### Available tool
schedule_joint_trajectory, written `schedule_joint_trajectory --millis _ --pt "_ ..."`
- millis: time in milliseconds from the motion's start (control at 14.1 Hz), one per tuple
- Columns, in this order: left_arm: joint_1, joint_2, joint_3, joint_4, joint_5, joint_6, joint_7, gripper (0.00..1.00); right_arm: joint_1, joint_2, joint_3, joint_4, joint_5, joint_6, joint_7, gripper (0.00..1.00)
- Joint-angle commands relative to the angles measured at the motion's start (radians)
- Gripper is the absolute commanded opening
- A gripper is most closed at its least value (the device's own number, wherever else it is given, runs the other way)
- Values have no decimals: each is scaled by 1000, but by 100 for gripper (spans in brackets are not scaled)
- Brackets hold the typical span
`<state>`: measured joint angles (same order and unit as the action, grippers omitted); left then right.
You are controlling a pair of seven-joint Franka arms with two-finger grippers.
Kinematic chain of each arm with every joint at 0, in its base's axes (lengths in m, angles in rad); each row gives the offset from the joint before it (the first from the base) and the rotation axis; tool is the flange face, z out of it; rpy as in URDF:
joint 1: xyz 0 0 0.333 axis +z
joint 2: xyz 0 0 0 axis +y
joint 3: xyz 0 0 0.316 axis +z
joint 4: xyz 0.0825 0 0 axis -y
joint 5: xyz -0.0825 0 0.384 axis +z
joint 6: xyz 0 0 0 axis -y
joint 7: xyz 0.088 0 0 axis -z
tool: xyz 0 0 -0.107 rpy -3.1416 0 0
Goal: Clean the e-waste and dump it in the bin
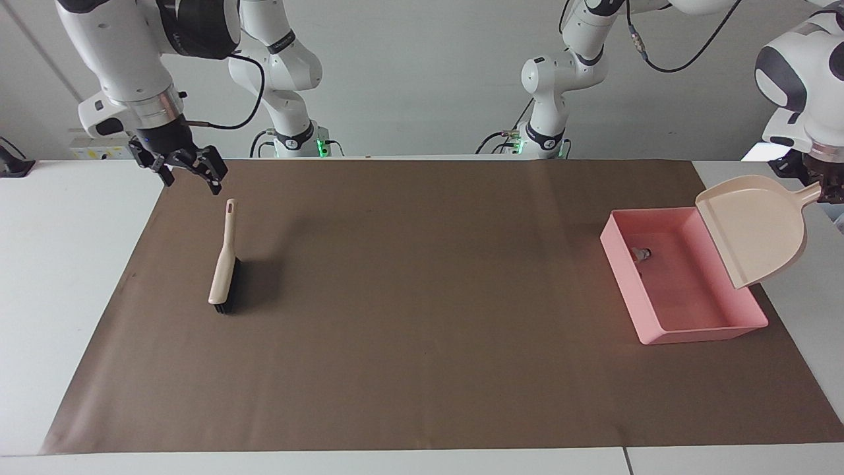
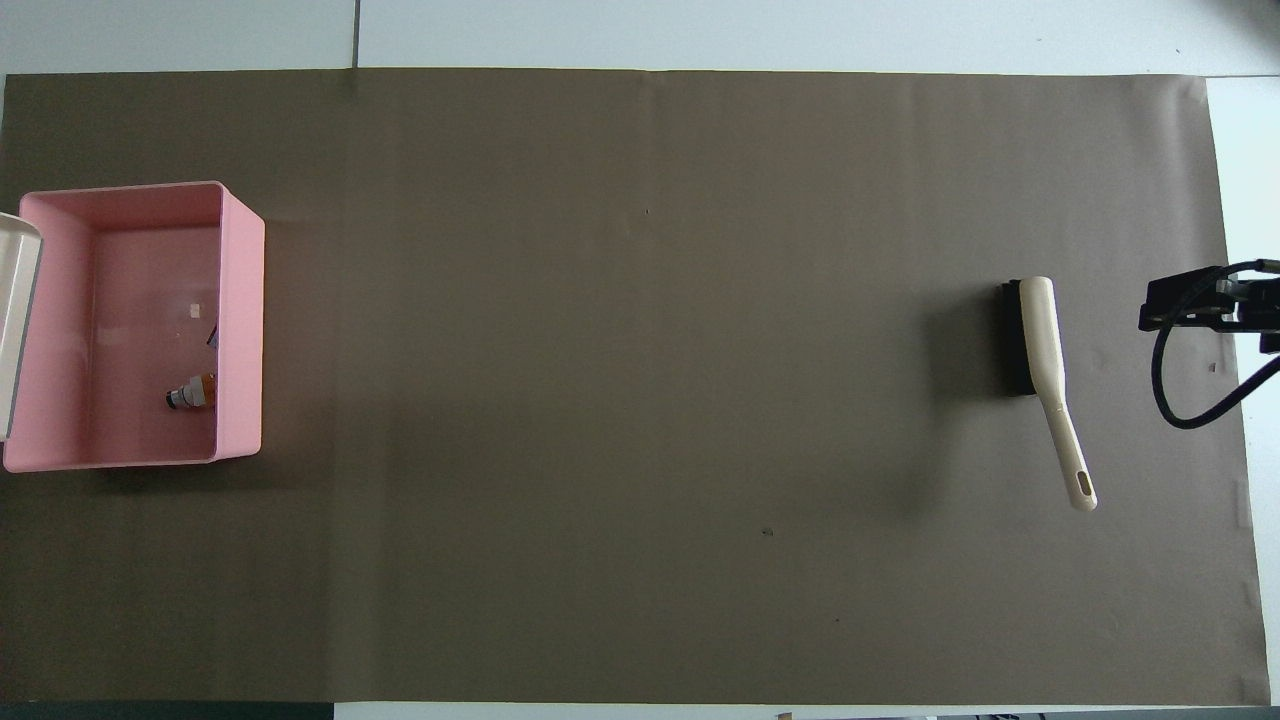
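Brown mat [image 1: 422, 310]: covers most of the table, under both grippers and everything else.
Bin [image 1: 699, 328]: pink tray at the left arm's end of the mat, partly below the left gripper and the dustpan it carries.
Dustpan [image 1: 755, 231]: beige, tilted steeply, lifted over the bin's edge; its handle runs up into the left gripper.
Left gripper [image 1: 823, 188]: clamped on the dustpan's handle tip, over the table's edge beside the bin.
Brush [image 1: 224, 260]: lies on the mat just below the right gripper, handle end toward it, apart from it.
Right gripper [image 1: 188, 173]: spread wide, holding nothing, raised over the middle of the mat's edge.
E-waste [image 2: 190, 393]: small pieces inside the bin, on its floor near one wall, well apart from the left gripper.
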<state>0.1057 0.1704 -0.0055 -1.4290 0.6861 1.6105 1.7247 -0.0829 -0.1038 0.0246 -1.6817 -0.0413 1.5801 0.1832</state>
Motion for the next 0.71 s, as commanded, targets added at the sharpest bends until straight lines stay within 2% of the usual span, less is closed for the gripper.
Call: schedule_joint_trajectory --millis 0,213,356,498,640 --pt "-55 -12 7 5 85 -60 -72 0 -6 99 1 146 24 -78 19 100" --pt "-57 -20 2 -1 93 -61 -82 0 -9 82 1 108 26 -52 9 100" --pt "-55 -25 1 1 55 -58 -28 0 -8 73 1 100 26 -63 9 100" --pt "-46 -25 10 8 -92 -54 65 0 -5 70 1 91 26 -63 7 100" --pt "-40 -40 16 9 -234 -55 75 0 -5 70 1 91 26 -63 4 100"
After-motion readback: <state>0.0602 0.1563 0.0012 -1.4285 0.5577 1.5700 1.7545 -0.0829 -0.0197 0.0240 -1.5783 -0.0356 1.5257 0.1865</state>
